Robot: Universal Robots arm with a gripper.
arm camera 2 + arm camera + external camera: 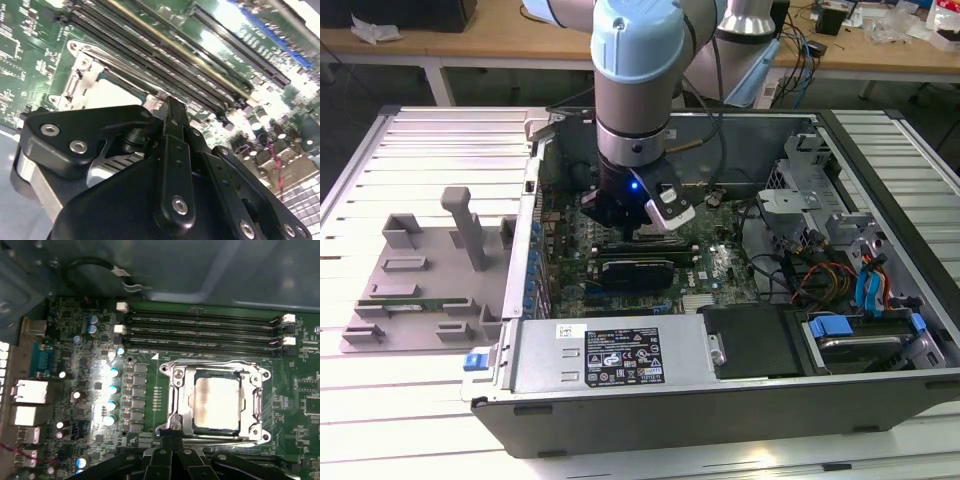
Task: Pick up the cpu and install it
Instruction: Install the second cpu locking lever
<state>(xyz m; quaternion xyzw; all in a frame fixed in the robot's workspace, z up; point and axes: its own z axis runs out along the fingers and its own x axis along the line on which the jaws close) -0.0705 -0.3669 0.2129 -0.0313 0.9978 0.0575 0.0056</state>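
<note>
Cpu [216,401] seated beneath pincer [170,432]

The exterior view looks down on the open computer case [740,400]; both wrist views closely share its motherboard [90,385].

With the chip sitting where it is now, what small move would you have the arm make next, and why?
Probably a short straight lift. In the first wrist view the cpu already lies flat inside the socket frame, and the gripper sits at the frame's edge rather than over the chip; rising clears the memory slots.
</note>
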